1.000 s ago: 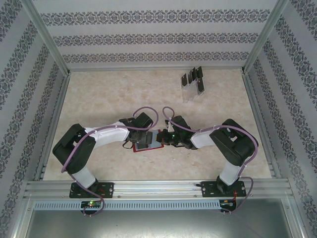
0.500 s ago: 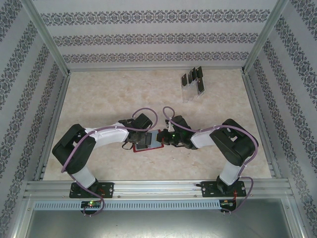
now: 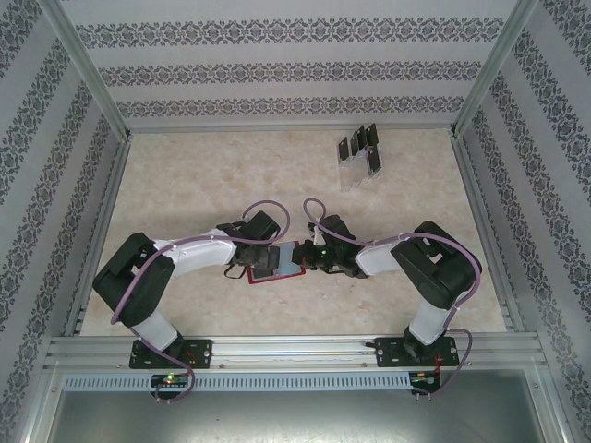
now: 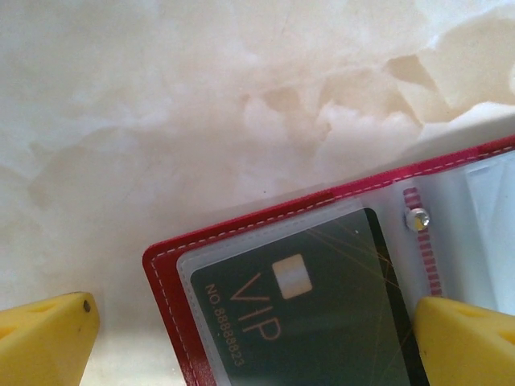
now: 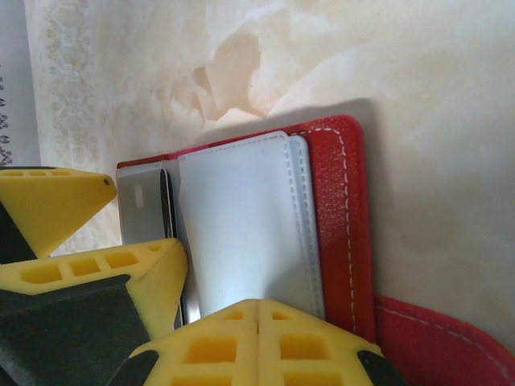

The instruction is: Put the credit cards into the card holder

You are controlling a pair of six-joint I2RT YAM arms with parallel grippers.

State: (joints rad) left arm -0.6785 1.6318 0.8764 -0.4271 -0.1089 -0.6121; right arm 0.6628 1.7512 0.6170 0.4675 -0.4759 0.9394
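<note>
Marble table (image 3: 185, 185): you've got the wallet (image 3: 277, 274) open near centre, one card (image 4: 322, 305) pocketed. Left gripper (image 4: 257, 342) spread over it, right gripper (image 5: 257, 322) pressed together at its pockets. Other cards (image 3: 358, 145) far right in rack (image 3: 355, 177).

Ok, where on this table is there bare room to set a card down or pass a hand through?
Crowded at centre: the left gripper and right gripper meet over the red wallet. Free: the far-left table, from the left rail to the clear rack; the near strip in front of the wallet; the patch right of the rack.
</note>
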